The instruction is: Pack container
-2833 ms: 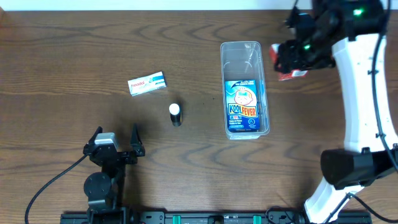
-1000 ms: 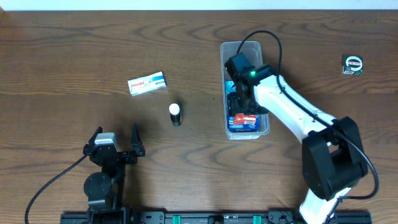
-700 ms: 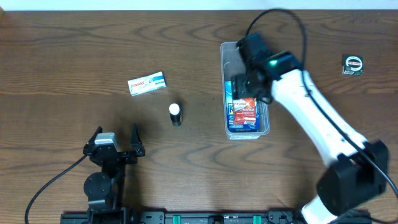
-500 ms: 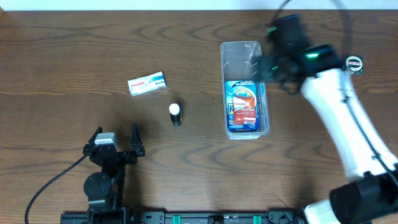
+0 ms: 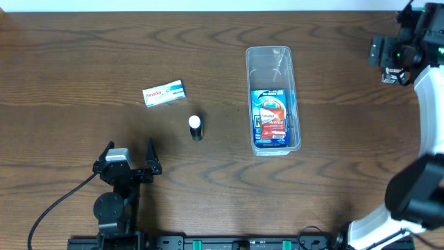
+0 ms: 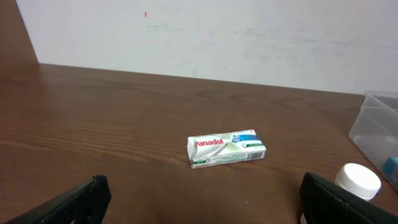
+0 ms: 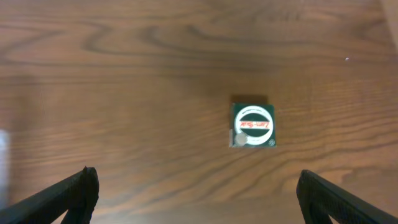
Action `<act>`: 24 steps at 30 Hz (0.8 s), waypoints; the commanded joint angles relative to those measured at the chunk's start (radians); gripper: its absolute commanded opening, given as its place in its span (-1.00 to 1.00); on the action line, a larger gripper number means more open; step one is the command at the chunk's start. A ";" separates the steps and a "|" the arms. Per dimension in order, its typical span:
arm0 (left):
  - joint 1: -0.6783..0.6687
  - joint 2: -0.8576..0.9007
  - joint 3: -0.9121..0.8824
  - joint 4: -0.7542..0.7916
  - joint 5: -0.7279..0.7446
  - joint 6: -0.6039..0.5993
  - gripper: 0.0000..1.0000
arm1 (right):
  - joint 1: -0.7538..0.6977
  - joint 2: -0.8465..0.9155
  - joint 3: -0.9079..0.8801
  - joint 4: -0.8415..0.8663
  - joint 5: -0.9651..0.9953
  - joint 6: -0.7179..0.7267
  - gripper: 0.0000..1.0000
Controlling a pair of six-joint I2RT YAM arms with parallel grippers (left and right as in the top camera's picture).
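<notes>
While the right gripper [image 7: 199,177] hangs wide open above the square green packet [image 7: 252,125] (nearly centred ahead of the jaws), the container [image 5: 269,66] lies well leftward; the left gripper [image 6: 204,185] is open too.
</notes>
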 commanded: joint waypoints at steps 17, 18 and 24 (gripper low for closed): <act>0.002 0.000 -0.015 -0.036 0.008 0.010 0.96 | -0.145 0.294 0.027 0.270 -0.072 -0.135 0.98; 0.002 0.000 -0.015 -0.036 0.008 0.010 0.96 | -0.146 0.300 0.036 0.270 -0.072 -0.135 0.99; 0.002 0.000 -0.015 -0.036 0.008 0.010 0.96 | -0.147 0.364 0.156 0.201 -0.071 -0.112 0.98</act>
